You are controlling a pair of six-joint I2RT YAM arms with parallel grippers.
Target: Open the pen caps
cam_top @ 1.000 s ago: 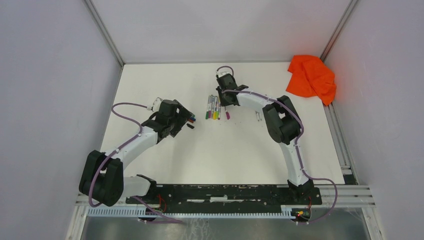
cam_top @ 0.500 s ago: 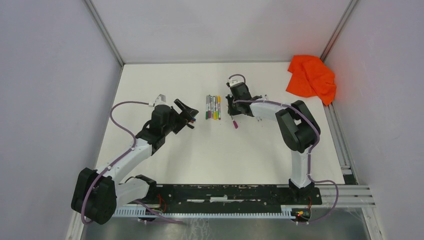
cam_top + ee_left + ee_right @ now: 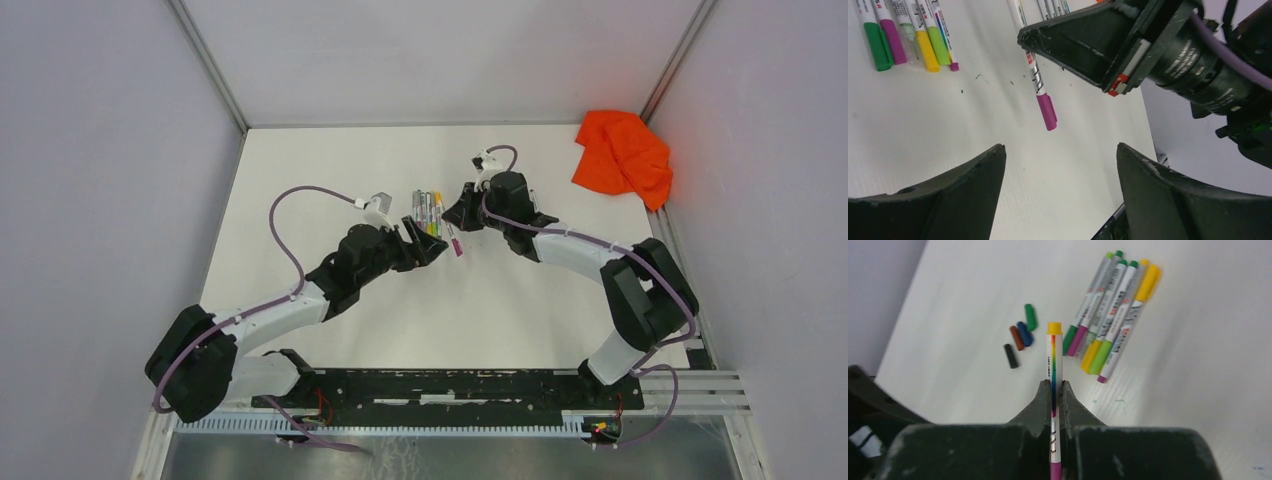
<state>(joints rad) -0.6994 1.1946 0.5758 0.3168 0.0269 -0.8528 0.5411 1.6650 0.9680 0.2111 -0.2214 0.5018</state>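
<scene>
My right gripper (image 3: 1053,384) is shut on a rainbow-striped pen (image 3: 1053,352), held off the table. Its yellow end (image 3: 1054,328) points away and its magenta cap (image 3: 1047,111) hangs toward my left gripper (image 3: 1060,147). That gripper is open with nothing between its fingers, a little short of the cap. From above, the left gripper (image 3: 430,246) and right gripper (image 3: 458,215) face each other over the held pen (image 3: 455,241). Several capped pens (image 3: 1108,315) lie in a row on the table (image 3: 500,290). Loose caps lie beside them: green (image 3: 1030,316), blue (image 3: 1024,333), brown (image 3: 1016,337), black (image 3: 1010,355).
An orange cloth (image 3: 622,152) lies crumpled in the far right corner. Grey walls close the table on three sides. The row of pens (image 3: 427,212) lies just behind both grippers. A black rail (image 3: 450,385) runs along the near edge.
My right gripper shut on the magenta-capped pen and lifted it off the table. My left arm swung right from the loose caps until its open gripper faces the held pen.
</scene>
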